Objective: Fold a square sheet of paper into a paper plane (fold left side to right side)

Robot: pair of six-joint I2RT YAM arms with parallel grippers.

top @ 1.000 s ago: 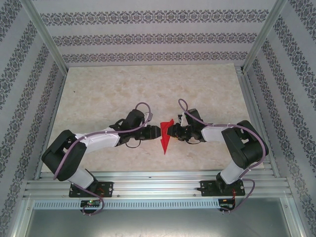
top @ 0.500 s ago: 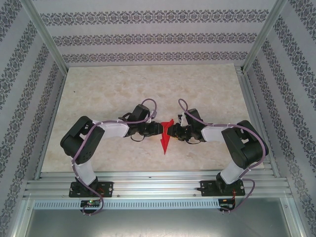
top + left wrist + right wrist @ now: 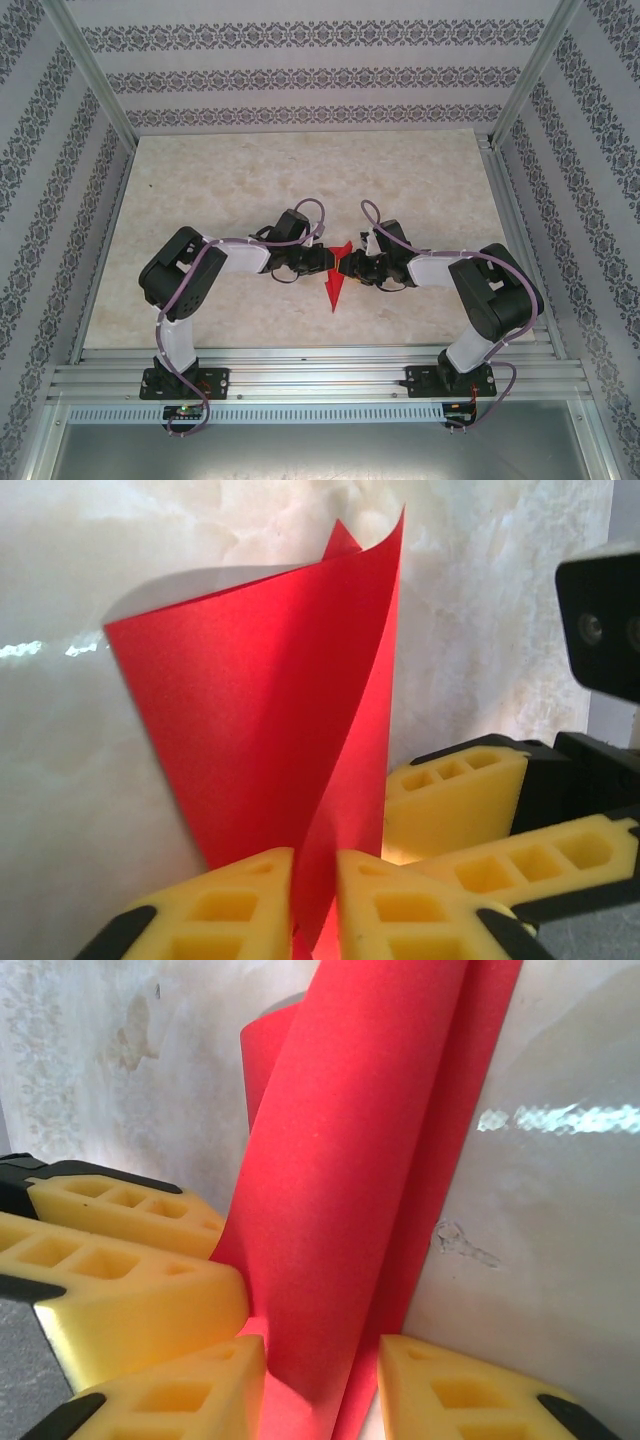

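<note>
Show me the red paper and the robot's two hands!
folded bright red paper sheet (image 3: 335,289): top view, its pointed lower half.
yellow-fingered left hand (image 3: 315,880): left wrist view, between its fingertips.
yellow-fingered right hand (image 3: 320,1360): right wrist view, between its fingertips.

**Occlusions and Cropped Regions**

Top view: the middle of the red paper (image 3: 334,290) is hidden where the left claw (image 3: 328,262) and right claw (image 3: 345,266) meet, and contact is too small to resolve. Left wrist view: the paper base is cut off at the bottom edge. Right wrist view: the paper exceeds the top and bottom edges, and right claw clamping cannot be determined
</note>
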